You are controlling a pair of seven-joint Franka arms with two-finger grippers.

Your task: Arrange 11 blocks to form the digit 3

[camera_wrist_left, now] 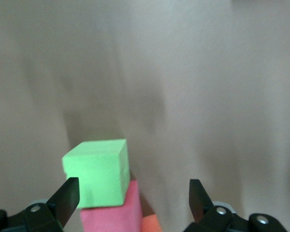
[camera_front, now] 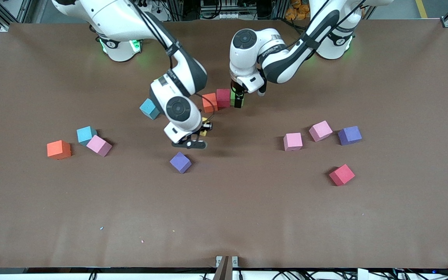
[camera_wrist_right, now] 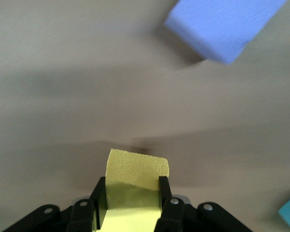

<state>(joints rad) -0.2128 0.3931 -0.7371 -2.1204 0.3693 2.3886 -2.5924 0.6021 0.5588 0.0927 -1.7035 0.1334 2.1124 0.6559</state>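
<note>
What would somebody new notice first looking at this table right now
Likely the right gripper, shut on a yellow block and held up above the table near a purple block. Next, the short row of orange block, red block and green block at mid-table, with the left gripper open just over the green end.

Brown table (camera_front: 247,217). Scattered foam cubes: orange block (camera_front: 58,149), blue block (camera_front: 86,134), pink block (camera_front: 99,146), purple block (camera_front: 180,162), teal-blue block (camera_front: 149,109). In a row: orange cube (camera_front: 209,102), red cube (camera_front: 223,97), green cube (camera_wrist_left: 97,171). Elsewhere, two pink cubes (camera_front: 293,141) (camera_front: 320,130), violet cube (camera_front: 349,135), red block (camera_front: 341,174). Yellow block (camera_wrist_right: 135,181) between black fingers (camera_wrist_right: 165,200). White arms, black joints.
</note>
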